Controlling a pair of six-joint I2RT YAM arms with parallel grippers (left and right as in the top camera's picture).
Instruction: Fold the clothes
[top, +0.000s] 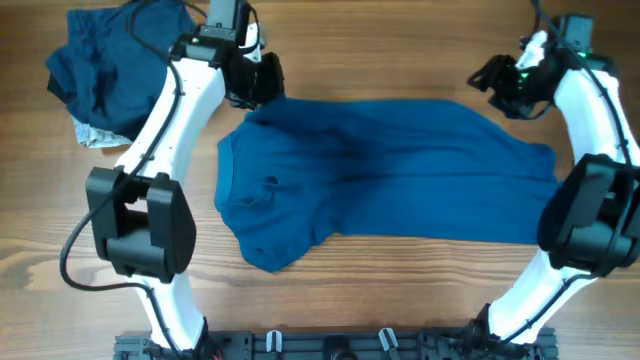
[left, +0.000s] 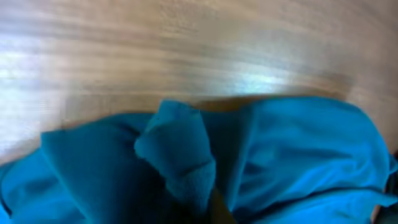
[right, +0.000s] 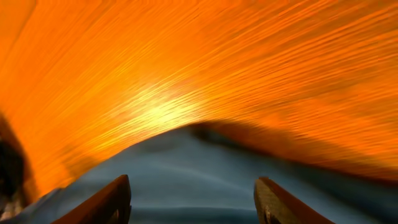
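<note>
The blue shirt (top: 390, 170) lies spread across the middle of the table (top: 400, 300), rumpled along its left side. At its far left corner the left gripper (top: 250, 82) is clenched on a raised tuck of the cloth. At the far right corner the right gripper (top: 508, 85) is released, its fingers (right: 118, 199) apart over the fabric and grasping nothing. Navy clothes (top: 110, 65) heaped on a pale garment (top: 95, 135) wait at the table's far left corner. The step looks like straightening the shirt before its first fold. Next, the right gripper probably needs to pinch its corner so both ends can lift evenly.
</note>
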